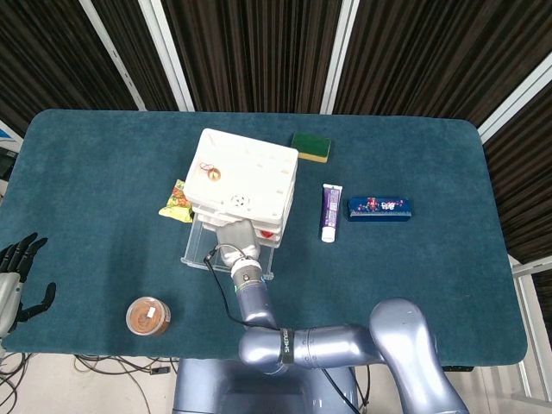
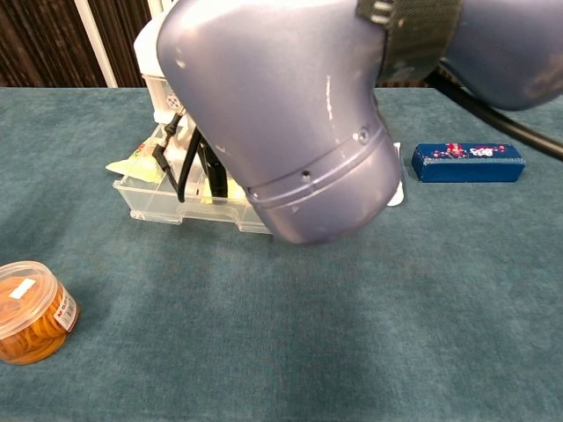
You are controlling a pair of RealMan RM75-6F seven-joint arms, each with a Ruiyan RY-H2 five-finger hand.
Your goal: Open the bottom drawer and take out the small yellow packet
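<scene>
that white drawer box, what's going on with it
The white plastic drawer unit has its clear bottom drawer pulled out toward the robot. The right hand is reaching into that drawer; the arm hides its fingers, so a grip can't be confirmed. A yellow snack packet lies on the table beside the unit. The left hand rests open at the table's edge.

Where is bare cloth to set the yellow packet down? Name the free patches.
Free: the wide stretch right of the blue box, and the left side above the round tub. Crowded: around the drawer unit, with the snack bag, sponge, tube and open drawer.
</scene>
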